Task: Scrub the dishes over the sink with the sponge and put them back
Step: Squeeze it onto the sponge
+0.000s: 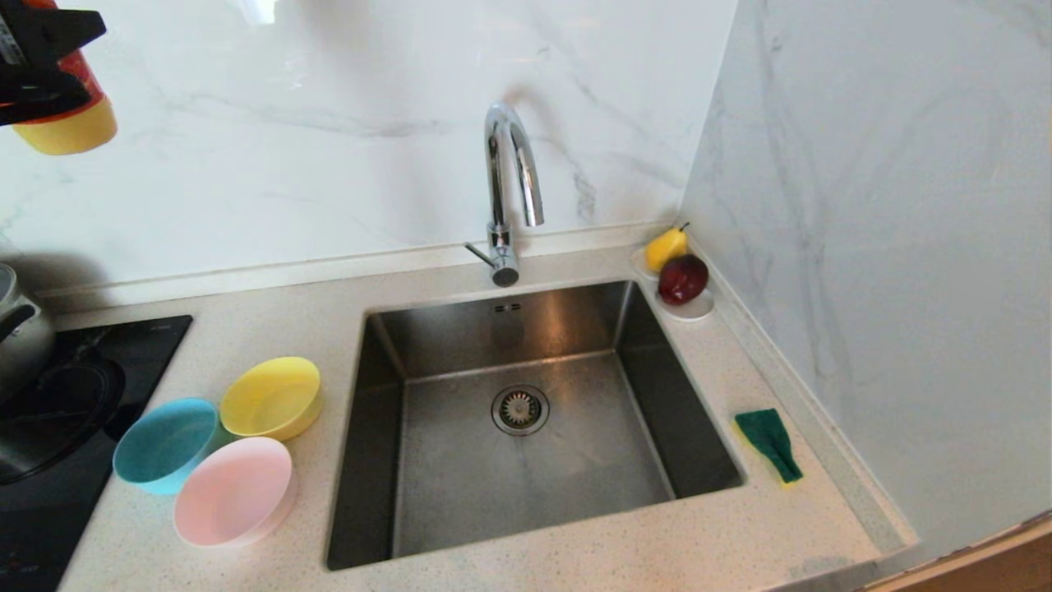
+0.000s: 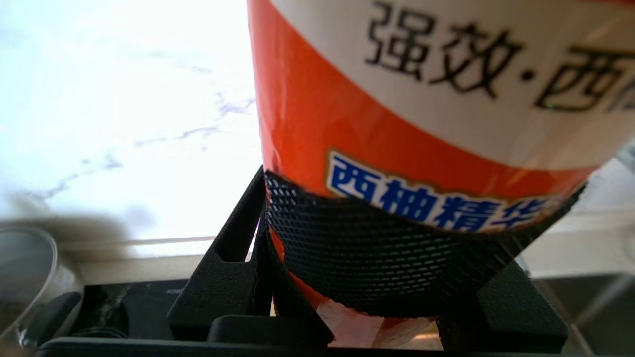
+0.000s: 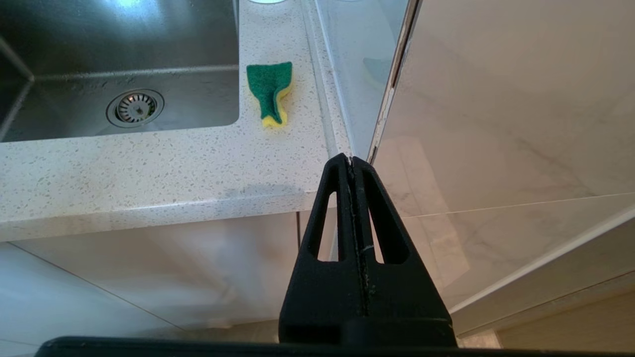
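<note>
Three dishes sit on the counter left of the sink (image 1: 460,337): a yellow bowl (image 1: 271,397), a teal bowl (image 1: 164,444) and a pink bowl (image 1: 234,491). The green-and-yellow sponge (image 1: 768,444) lies on the counter right of the sink, also seen from the right wrist as the sponge (image 3: 270,89). My left gripper (image 1: 41,66) is high at the far left, well above the bowls, shut on an orange bottle with a yellow base (image 1: 78,123). In the left wrist view the bottle (image 2: 421,99) fills the space within the left gripper (image 2: 397,248). My right gripper (image 3: 351,161) hangs shut and empty near the counter's front edge.
An arched chrome faucet (image 1: 509,181) stands behind the sink. A white saucer (image 1: 694,311) with fruit sits in the back right corner. A steel pot (image 1: 20,329) rests on the black cooktop (image 1: 49,493) at the left. Marble walls close off the back and right.
</note>
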Tool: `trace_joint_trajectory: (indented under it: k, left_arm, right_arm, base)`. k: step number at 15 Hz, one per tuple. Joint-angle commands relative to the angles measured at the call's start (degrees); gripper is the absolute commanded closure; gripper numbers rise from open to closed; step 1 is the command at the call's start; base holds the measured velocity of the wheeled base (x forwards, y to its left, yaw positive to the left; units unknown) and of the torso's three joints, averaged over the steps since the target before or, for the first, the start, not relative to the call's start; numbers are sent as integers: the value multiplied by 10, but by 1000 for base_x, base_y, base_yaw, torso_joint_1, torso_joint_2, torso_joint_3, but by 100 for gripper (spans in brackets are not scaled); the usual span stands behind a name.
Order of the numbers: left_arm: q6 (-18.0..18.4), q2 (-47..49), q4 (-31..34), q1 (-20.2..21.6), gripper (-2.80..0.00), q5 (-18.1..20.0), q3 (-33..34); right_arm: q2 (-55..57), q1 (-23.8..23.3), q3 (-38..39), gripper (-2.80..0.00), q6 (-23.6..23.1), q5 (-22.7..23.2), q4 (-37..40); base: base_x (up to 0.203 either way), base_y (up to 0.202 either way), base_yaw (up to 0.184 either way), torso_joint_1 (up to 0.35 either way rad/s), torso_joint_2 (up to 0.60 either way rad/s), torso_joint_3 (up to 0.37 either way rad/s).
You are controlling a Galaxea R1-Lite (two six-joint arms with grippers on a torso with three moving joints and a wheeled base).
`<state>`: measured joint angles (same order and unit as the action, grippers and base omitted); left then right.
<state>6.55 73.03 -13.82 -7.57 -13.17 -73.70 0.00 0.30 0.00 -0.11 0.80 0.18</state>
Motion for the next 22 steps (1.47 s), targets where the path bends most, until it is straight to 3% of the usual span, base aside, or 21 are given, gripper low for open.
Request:
trace_joint_trajectory:
  k: [1, 6, 8, 12, 17, 22]
  left_arm:
    - [9, -21, 5, -25, 0, 0, 1]
    - [73, -72, 127, -129, 0, 3, 9]
    - [116, -89, 176, -171, 0, 10, 15]
    - [174, -89, 187, -241, 0, 7, 17]
    - [213, -56, 182, -298, 0, 5, 32]
    - [218, 11, 181, -343, 0, -2, -14]
  right_arm:
    - [0, 0, 0, 0, -1, 0, 0]
    - [0, 0, 0, 0, 0, 0, 0]
    - [0, 0, 0, 0, 0, 0, 0]
    - [0, 0, 0, 0, -1, 0, 0]
    - [0, 0, 0, 0, -1, 0, 0]
    - [0, 0, 0, 0, -1, 0, 0]
  base:
    - [0, 0, 0, 0, 0, 0]
    - [0, 0, 0, 0, 0, 0]
    - [0, 0, 0, 0, 0, 0]
    - [0, 0, 0, 0, 0, 0]
    - [0, 0, 0, 0, 0, 0]
    - [0, 0, 0, 0, 0, 0]
